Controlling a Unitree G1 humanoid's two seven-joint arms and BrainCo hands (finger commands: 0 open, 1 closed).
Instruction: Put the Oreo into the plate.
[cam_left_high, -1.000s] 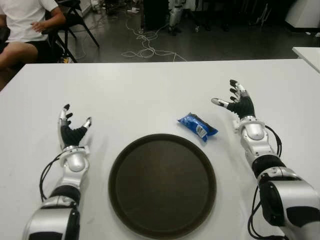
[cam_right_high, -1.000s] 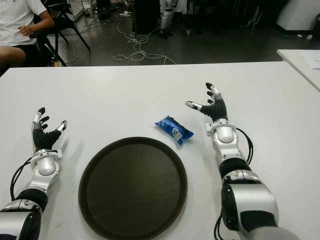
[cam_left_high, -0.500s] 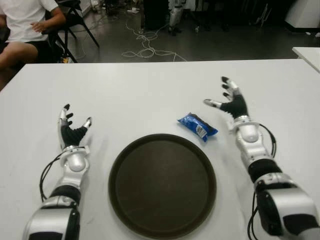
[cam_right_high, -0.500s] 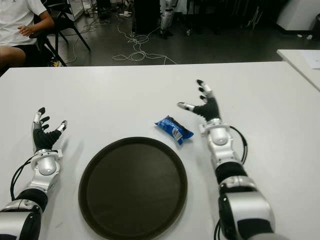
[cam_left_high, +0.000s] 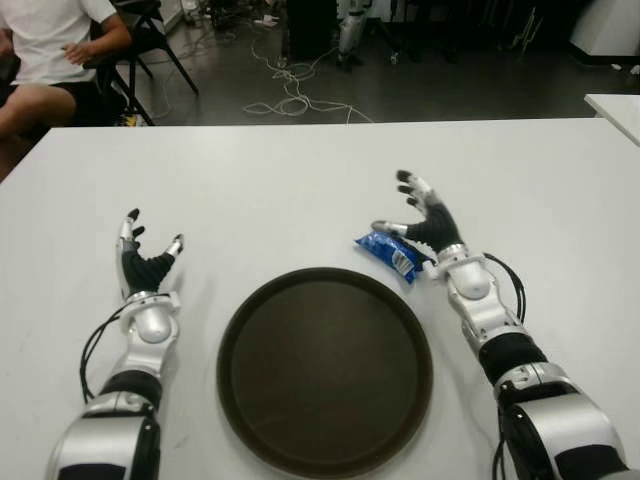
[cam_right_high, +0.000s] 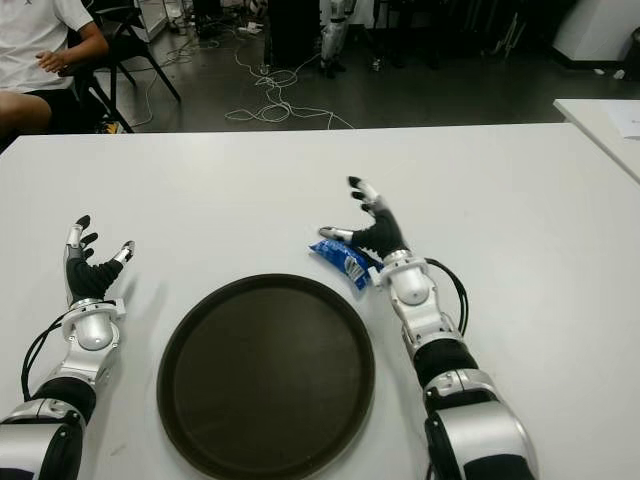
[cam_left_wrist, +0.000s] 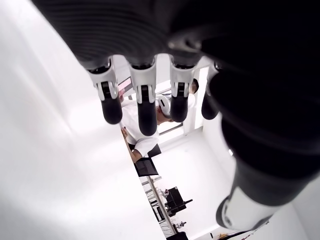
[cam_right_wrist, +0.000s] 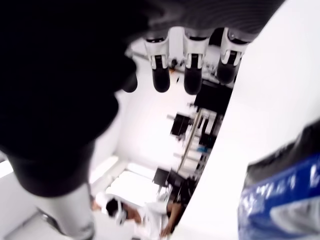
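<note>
A blue Oreo pack (cam_left_high: 391, 251) lies on the white table (cam_left_high: 280, 180), just beyond the upper right rim of the dark round plate (cam_left_high: 325, 276), which holds nothing. My right hand (cam_left_high: 396, 206) is at the pack's right end, fingers spread and open, thumb above the wrapper, grasping nothing. The right wrist view shows the blue wrapper (cam_right_wrist: 285, 200) at the lower right edge, apart from the fingertips (cam_right_wrist: 192, 82) at the top. My left hand (cam_left_high: 148, 243) shows left of the plate, open and idle, fingers pointing up.
A seated person (cam_left_high: 50, 45) and dark chairs are beyond the table's far left corner. Cables (cam_left_high: 290, 95) lie on the floor behind. A second white table's corner (cam_left_high: 618, 105) shows at the right.
My right hand has swung left and nearer, from well right of the Oreo pack to its right end. The pack, the plate and the left hand have not moved.
</note>
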